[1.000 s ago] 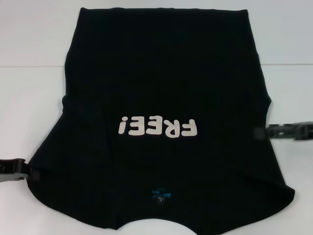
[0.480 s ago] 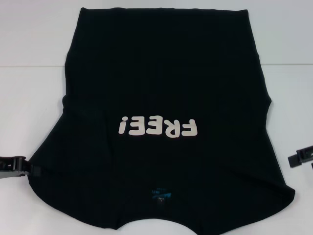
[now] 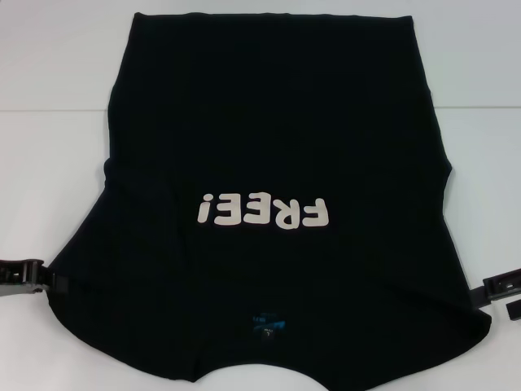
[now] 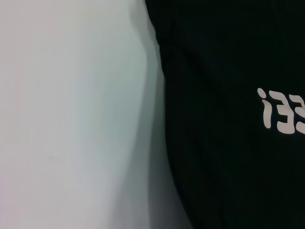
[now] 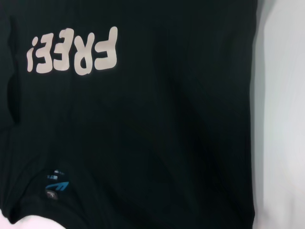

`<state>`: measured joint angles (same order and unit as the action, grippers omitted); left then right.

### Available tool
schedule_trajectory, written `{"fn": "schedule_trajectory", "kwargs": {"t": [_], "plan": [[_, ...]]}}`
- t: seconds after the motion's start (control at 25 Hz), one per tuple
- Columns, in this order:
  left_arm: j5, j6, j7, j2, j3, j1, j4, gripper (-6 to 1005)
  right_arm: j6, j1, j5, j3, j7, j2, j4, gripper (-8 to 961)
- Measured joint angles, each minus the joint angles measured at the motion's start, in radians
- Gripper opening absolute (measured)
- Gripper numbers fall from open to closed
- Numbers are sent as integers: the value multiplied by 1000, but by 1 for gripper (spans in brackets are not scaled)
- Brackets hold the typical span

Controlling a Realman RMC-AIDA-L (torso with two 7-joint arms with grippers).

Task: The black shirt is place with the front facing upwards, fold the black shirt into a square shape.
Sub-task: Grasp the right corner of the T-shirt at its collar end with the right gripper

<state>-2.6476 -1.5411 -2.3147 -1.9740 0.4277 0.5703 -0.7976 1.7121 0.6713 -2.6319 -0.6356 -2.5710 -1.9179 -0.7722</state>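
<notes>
White table [image 3: 57, 163] under everything. Black shirt [image 3: 269, 122] flat at centre, front up, collar near. Left gripper [image 3: 32, 278] at near-left sleeve edge, right gripper [image 3: 501, 287] at near-right sleeve edge; left fingers closed, right fingers open.

We see the black shirt [image 3: 277, 147] as matt soft cloth on a smooth white table [image 3: 49, 163].

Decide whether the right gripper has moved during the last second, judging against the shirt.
Yes. The right gripper dropped from level with the lettering on the black shirt toward its near sleeve corner.
</notes>
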Motion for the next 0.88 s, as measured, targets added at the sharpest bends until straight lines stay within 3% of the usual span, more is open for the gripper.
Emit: {"fn": "schedule_trajectory", "kwargs": {"t": [0.88], "plan": [[0,3,0,-5,0,-1,0,38,-86,10,-4,-9,39,-25,73,926]]}}
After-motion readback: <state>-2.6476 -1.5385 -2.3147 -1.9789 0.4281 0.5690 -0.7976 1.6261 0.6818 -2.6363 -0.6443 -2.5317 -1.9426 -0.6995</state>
